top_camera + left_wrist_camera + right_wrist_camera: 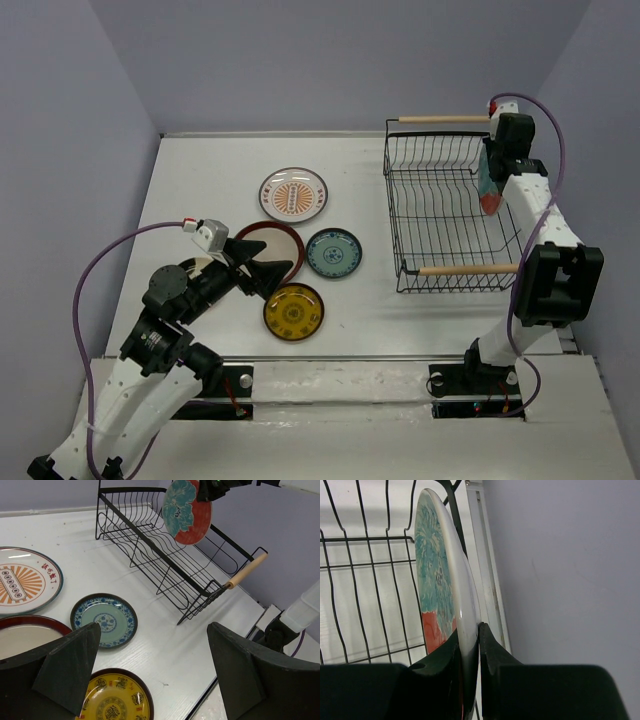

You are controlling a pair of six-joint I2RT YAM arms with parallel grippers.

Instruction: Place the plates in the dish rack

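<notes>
The left gripper [154,630] is wide open and holds nothing, with the yellow plate [112,700] low in front of it and the blue plate [104,620] a bit ahead. Farther off, the right gripper [477,635] pinches the teal-and-red plate [435,580] by its edge, standing up, with the rack [467,269] right under it

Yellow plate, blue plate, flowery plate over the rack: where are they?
yellow plate [293,312], top view, patterned middle.
blue plate [333,253], top view, pale centre.
flowery plate [183,514], left wrist view, painted face.
</notes>
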